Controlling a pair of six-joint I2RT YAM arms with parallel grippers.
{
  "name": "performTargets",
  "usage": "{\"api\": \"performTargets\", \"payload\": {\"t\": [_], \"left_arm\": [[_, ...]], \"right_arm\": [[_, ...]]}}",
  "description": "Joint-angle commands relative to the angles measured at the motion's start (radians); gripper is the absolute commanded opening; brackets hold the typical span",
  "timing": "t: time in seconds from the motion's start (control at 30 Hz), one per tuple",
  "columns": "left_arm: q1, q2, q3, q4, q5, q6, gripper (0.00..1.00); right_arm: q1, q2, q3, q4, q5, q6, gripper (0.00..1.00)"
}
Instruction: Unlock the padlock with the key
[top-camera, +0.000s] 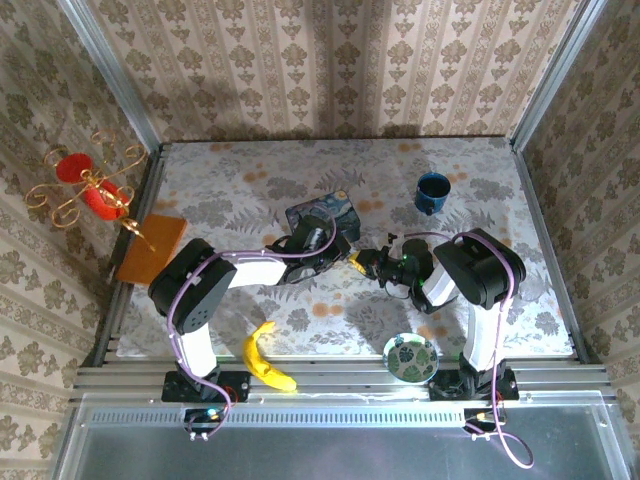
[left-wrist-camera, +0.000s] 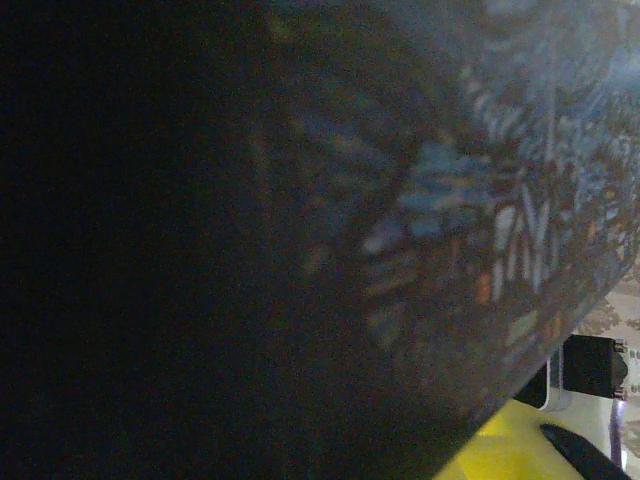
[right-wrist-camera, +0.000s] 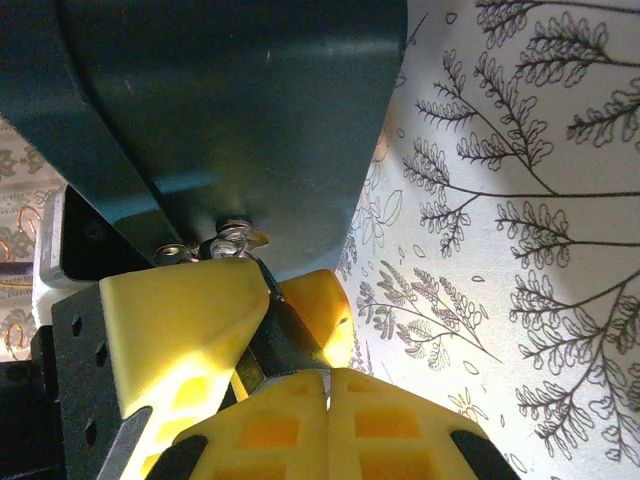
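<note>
Both grippers meet at mid-table, just in front of the blue starry-night tin (top-camera: 322, 213). The tin's dark side fills the left wrist view (left-wrist-camera: 470, 200) and hides the left jaws there. In the right wrist view, the left gripper's yellow fingers (right-wrist-camera: 180, 320) are clamped on the small dark padlock (right-wrist-camera: 285, 330), which has silvery metal (right-wrist-camera: 232, 240) at its top. My right gripper (right-wrist-camera: 328, 395) is pressed shut right against the lock, and the key between its pads is almost wholly hidden. From above, the left gripper (top-camera: 346, 257) and right gripper (top-camera: 364, 263) are nearly touching.
A blue mug (top-camera: 432, 192) stands at the back right. A banana (top-camera: 268, 362) and a green patterned plate (top-camera: 410, 357) lie near the front edge. A brown board (top-camera: 152, 247) and a gold candle holder (top-camera: 85, 190) sit at the left.
</note>
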Motion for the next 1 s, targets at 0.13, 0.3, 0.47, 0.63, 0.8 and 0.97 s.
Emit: {"api": "performTargets", "payload": {"t": [0.13, 0.3, 0.47, 0.63, 0.8, 0.97], "left_arm": [[-0.031, -0.024, -0.018, 0.068, 0.105, -0.033, 0.00], [-0.031, -0.022, -0.028, 0.071, 0.099, -0.043, 0.00], [-0.026, -0.022, -0.032, 0.070, 0.094, -0.045, 0.00], [-0.023, -0.024, -0.032, 0.064, 0.094, -0.049, 0.00], [-0.019, -0.022, -0.028, 0.048, 0.095, -0.046, 0.00], [-0.022, -0.012, -0.033, 0.038, 0.096, -0.052, 0.00]], "right_arm": [[-0.002, 0.012, -0.010, 0.012, 0.070, -0.006, 0.16], [-0.003, -0.003, -0.021, -0.014, 0.080, -0.033, 0.19], [-0.002, -0.060, -0.031, -0.108, 0.094, -0.086, 0.26], [-0.002, -0.193, -0.038, -0.346, 0.133, -0.195, 0.36], [-0.003, -0.397, -0.015, -0.687, 0.202, -0.352, 0.41], [-0.003, -0.635, 0.027, -1.021, 0.324, -0.506, 0.44]]}}
